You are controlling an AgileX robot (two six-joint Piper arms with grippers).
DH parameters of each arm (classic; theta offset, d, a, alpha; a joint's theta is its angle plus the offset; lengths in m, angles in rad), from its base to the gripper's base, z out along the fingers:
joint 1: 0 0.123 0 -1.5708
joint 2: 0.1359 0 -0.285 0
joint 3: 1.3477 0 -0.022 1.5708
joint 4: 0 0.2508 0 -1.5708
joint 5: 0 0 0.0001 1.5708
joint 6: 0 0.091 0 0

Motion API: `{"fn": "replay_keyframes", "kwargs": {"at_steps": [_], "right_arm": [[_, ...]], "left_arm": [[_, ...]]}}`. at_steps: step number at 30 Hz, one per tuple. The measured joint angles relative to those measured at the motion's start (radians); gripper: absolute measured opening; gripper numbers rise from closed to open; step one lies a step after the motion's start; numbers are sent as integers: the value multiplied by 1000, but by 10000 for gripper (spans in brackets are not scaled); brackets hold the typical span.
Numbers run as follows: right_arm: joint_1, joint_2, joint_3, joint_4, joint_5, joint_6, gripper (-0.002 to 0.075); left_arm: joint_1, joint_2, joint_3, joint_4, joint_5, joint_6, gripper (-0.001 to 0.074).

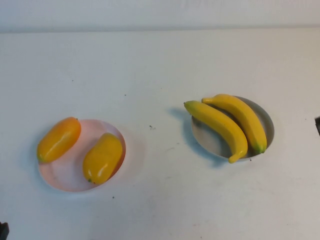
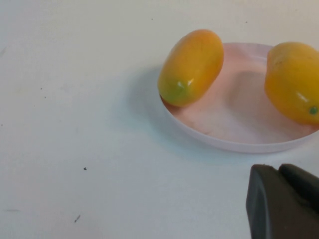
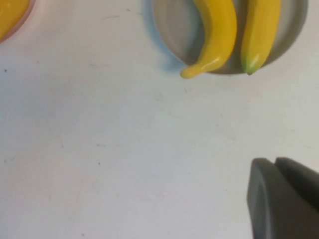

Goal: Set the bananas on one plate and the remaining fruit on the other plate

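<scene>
Two bananas (image 1: 227,122) lie side by side on the grey plate (image 1: 264,120), ahead of the right end effector (image 3: 284,199). Two orange-yellow fruits (image 1: 102,157) rest on the pink plate (image 1: 65,175), just beyond the left end effector (image 2: 281,201). Finger state of either end effector: shut, holding nothing. White surface (image 1: 160,65).

Two glossy yellow bananas (image 1: 223,127) with greenish tips lie on the grey plate (image 1: 266,118), whose surface looks dull and slightly scuffed. On the pale pink plate (image 1: 67,175) sit two yellow-orange fruits (image 1: 102,157); the one nearer the rim (image 1: 59,139) is deeper orange, with a greenish patch at one end. The counter (image 1: 160,65) is plain white with a few small dark specks. The left tool (image 2: 281,201) and the right tool (image 3: 281,196) are each a dark grey-black corner in their wrist views.
</scene>
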Motion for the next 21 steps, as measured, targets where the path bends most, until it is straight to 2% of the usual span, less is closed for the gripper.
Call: {"fn": "replay_keyframes", "kwargs": {"at_steps": [5, 10, 17, 21], "right_arm": [[0, -81, 155, -17, -26, -21, -15], [-14, -185, 432, -43, -317, -24, -15], [-198, -487, 902, -119, -851, -26, -15], [-306, -676, 1103, -137, -1050, -26, -15]], "left_arm": [[0, 0, 0, 0, 0, 0, 1], [0, 0, 0, 0, 0, 0, 1], [0, 0, 0, 0, 0, 0, 1], [0, 0, 0, 0, 0, 0, 1]]}}
